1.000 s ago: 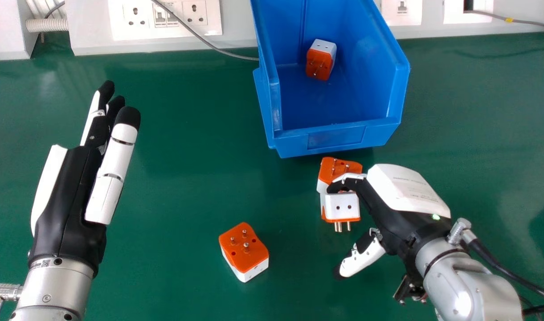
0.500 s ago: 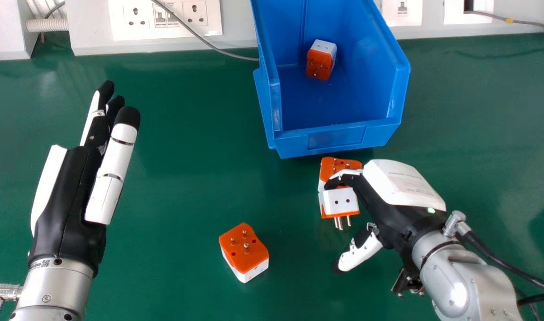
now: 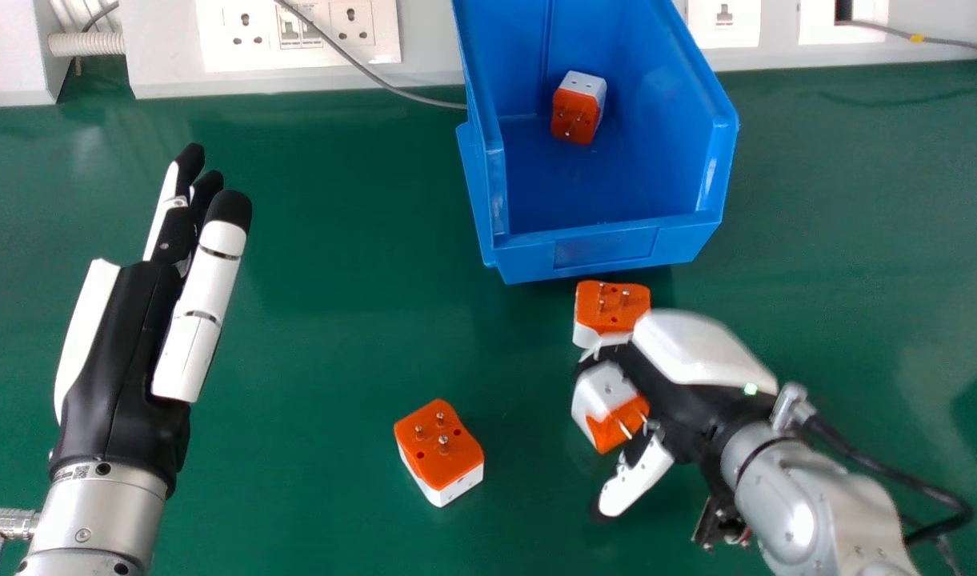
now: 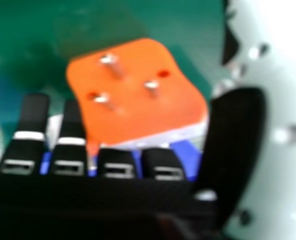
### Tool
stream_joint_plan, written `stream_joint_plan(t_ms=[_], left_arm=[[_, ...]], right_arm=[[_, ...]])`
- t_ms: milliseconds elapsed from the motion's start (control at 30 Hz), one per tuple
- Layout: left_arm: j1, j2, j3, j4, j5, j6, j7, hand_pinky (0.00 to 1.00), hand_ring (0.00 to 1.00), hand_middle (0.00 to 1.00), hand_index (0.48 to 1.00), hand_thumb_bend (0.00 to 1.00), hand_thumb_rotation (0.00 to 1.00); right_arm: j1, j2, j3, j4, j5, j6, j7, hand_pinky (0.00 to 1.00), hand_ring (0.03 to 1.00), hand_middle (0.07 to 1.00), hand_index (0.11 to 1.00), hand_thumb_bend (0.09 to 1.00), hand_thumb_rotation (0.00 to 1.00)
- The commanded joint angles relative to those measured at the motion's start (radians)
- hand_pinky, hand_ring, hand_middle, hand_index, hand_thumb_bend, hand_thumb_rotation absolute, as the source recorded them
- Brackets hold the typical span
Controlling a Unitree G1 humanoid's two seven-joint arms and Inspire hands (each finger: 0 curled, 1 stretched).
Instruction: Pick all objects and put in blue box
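White sockets (image 3: 300, 36) are lining the green desk's (image 3: 320, 440) back edge, where a blue box (image 3: 604, 248) is holding a plug (image 3: 576, 112). In front, the open right hand (image 3: 672, 392) is touching another plug (image 3: 604, 392); the open left hand (image 3: 128, 360) is pointing back.

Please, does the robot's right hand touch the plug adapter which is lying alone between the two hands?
Apart. The head view shows bare green tabletop between the right hand and that plug adapter.

Near wall of blue box (image 3: 604, 252) and front adapter (image 3: 608, 304) blocked right hand (image 3: 700, 352) going forward; box was open from above. Free lane ran between left hand (image 3: 128, 352) and leftmost adapter (image 3: 440, 456).
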Motion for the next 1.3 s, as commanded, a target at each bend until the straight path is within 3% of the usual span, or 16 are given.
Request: stream_joint_plan(t_ms=[0, 367, 700, 867, 1033, 1133, 1267], left_arm=[[-0.006, 0.007, 0.004, -0.035, -0.002, -0.003, 0.003, 0.94, 0.98, 0.99, 1.000, 0.49, 1.00], [-0.011, 0.009, 0.006, -0.035, -0.001, 0.005, 0.004, 0.94, 0.98, 0.99, 1.000, 0.47, 1.00], [-0.016, 0.009, 0.009, -0.033, -0.003, 0.012, 0.004, 0.94, 0.98, 0.99, 1.000, 0.48, 1.00], [-0.017, 0.008, 0.009, -0.030, -0.006, 0.010, 0.003, 0.94, 0.98, 0.99, 1.000, 0.48, 1.00], [-0.016, 0.007, 0.009, -0.034, -0.006, 0.013, 0.003, 0.94, 0.98, 0.99, 1.000, 0.48, 1.00], [-0.015, 0.008, 0.011, -0.034, -0.009, 0.013, 0.002, 0.94, 0.98, 0.99, 1.000, 0.48, 1.00], [-0.017, 0.009, 0.014, -0.031, -0.012, 0.012, 0.001, 0.94, 0.98, 0.99, 1.000, 0.48, 1.00]], right_arm=[[-0.005, -0.007, 0.008, 0.008, 0.013, 0.016, 0.037, 0.69, 0.783, 0.802, 0.731, 0.755, 0.00], [0.025, -0.041, 0.014, -0.077, -0.008, 0.055, 0.100, 0.56, 0.698, 0.757, 0.723, 0.742, 0.00], [0.018, -0.047, 0.009, -0.070, 0.003, 0.042, 0.087, 0.56, 0.695, 0.754, 0.718, 0.746, 0.00], [0.019, -0.047, 0.003, -0.061, 0.016, 0.037, 0.078, 0.48, 0.600, 0.675, 0.725, 0.742, 0.00], [0.015, -0.051, 0.002, -0.061, 0.023, 0.036, 0.084, 0.48, 0.598, 0.672, 0.727, 0.737, 0.00], [0.009, -0.060, 0.007, -0.065, 0.016, 0.036, 0.095, 0.39, 0.495, 0.602, 0.730, 0.673, 0.00], [-0.002, -0.102, 0.014, -0.080, 0.004, 0.000, 0.117, 0.40, 0.480, 0.608, 0.723, 0.618, 0.00]])
